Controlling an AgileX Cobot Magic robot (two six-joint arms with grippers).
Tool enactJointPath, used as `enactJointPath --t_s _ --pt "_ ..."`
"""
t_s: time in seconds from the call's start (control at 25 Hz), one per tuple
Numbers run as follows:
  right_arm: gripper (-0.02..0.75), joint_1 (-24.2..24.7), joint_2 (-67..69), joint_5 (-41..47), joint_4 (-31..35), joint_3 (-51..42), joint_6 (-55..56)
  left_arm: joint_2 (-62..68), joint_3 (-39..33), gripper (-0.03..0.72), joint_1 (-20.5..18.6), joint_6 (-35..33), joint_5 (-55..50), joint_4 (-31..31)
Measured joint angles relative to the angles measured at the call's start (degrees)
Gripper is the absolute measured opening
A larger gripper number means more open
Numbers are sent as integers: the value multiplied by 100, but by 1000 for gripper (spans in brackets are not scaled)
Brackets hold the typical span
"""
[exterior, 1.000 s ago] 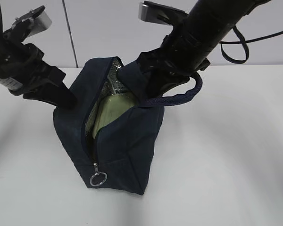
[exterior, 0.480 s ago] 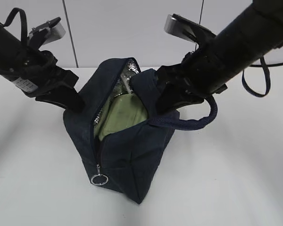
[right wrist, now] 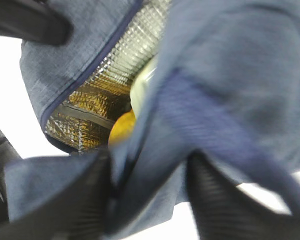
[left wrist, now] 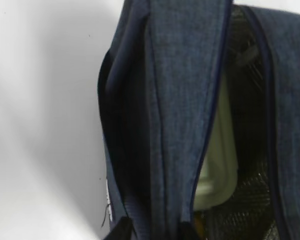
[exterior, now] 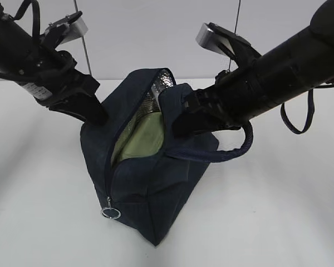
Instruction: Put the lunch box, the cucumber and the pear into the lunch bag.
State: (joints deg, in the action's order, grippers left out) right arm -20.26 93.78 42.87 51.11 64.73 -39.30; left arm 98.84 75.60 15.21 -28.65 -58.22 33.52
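The navy lunch bag (exterior: pixel 156 183) stands open in the middle of the table, its ring pull (exterior: pixel 111 213) at the front. My left gripper (exterior: pixel 96 115) is opening on the bag's left rim, and the fabric (left wrist: pixel 180 125) runs between its fingertips (left wrist: pixel 124 231). My right gripper (exterior: pixel 182 125) is opening on the right rim by the rope handle (exterior: pixel 236 149), with bunched fabric (right wrist: pixel 155 190) between its fingers (right wrist: pixel 217 200). The lunch box's sage-green lid (exterior: pixel 142 139) lies inside the bag (left wrist: pixel 220 165). The yellow-orange pear (right wrist: pixel 122 127) shows deep inside. The cucumber is hidden.
The white table (exterior: pixel 278 211) spreads around the bag, with a pale wall (exterior: pixel 145 33) behind. The silvery lining (right wrist: pixel 125 55) shows at the bag's mouth. A loose black strap (exterior: pixel 298 125) hangs from the right arm.
Both arms have shifted to the right with the bag's rim. The bag's top has moved right with them, and the right arm now lies flatter.
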Motion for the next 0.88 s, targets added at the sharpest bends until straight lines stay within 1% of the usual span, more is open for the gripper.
enactJointPath --t_s 0.04,0.08,0.12,0.16,0.24,0.36,0.6,0.76,0.88 --pt "428 0 -23 -13 0 9 -45 0 0 154 0 0 -40 -13" --pt "493 0 -62 -23 8 9 -62 -14 0 208 0 0 -70 -41" --pt "529 0 -116 -38 8 9 -90 -39 0 252 0 0 -108 -53" --pt "545 0 -184 -63 8 9 -127 -74 0 298 0 0 -131 -63" --pt "552 0 -307 -89 8 9 -181 -184 0 345 0 0 -134 -79" --pt "552 0 -546 -180 8 9 -282 -409 0 366 0 -24 -134 -103" --pt "551 0 -937 -345 23 13 -454 -906 -118 363 0 -40 112 -105" --pt "551 0 -948 -330 231 13 -565 -1131 -486 349 0 -42 320 -99" --pt "551 0 -983 -175 331 13 -682 -1326 -1012 348 4 -93 650 -119"
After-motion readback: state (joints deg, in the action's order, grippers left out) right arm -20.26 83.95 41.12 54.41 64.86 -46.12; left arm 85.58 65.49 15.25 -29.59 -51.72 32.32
